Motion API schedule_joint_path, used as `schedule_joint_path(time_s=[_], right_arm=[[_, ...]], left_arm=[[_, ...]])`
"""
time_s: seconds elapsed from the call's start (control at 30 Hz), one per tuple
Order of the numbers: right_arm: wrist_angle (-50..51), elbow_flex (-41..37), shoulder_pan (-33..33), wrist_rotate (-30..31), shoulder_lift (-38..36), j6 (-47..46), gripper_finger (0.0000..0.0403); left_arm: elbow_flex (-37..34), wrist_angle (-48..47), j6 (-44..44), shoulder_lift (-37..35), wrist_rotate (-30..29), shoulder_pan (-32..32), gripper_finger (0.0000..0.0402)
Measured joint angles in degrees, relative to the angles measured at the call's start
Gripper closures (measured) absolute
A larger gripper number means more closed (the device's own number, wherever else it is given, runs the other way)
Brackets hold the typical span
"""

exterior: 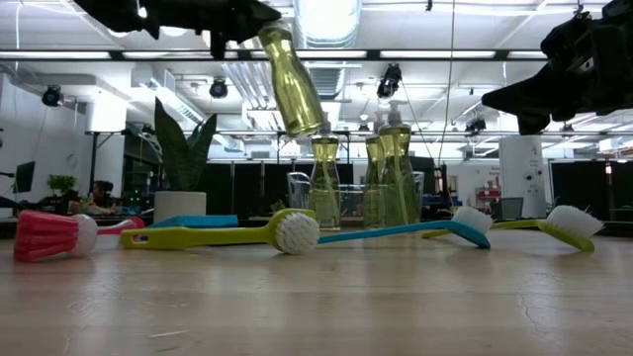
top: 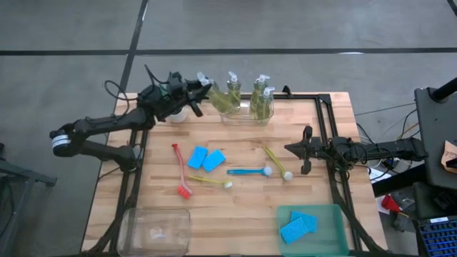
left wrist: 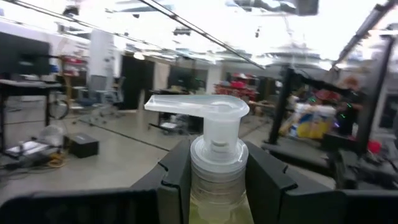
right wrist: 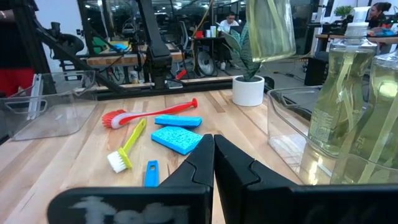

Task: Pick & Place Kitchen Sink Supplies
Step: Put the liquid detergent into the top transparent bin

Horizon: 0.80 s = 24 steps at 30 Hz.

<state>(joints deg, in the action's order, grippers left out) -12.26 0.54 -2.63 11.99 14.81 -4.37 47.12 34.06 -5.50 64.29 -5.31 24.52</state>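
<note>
1. No text, label, brand, number or sign can be read in any view.
2. The soap bottles (exterior: 326, 188) are clear and carry no label that shows — only yellow-green liquid.
3. The sponges (top: 206, 158) and brushes (top: 250, 171) show no print — plain colour only.

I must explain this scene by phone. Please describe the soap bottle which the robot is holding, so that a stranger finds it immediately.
Look at the table's far edge, where a clear bin holds three soap bottles. Just left of it, the left gripper holds a fourth bottle. Only this one hangs tilted in the air.
</note>
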Motion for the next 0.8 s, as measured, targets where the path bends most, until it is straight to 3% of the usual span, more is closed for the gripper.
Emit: schedule_joint_path(time_s=[0.2,0.8], right_arm=[[-0.01,0.0,-0.01,-0.01,0.0,-0.05,0.0394],[-0.01,0.0,-0.01,0.0,0.04,-0.01,0.0394]], left_arm=[[2.11,-0.27,1.57,5.97,-0.47,-1.15,0.0298],[11.91,0.89,8.06,22.65,-11.05,-3.28,0.0298]])
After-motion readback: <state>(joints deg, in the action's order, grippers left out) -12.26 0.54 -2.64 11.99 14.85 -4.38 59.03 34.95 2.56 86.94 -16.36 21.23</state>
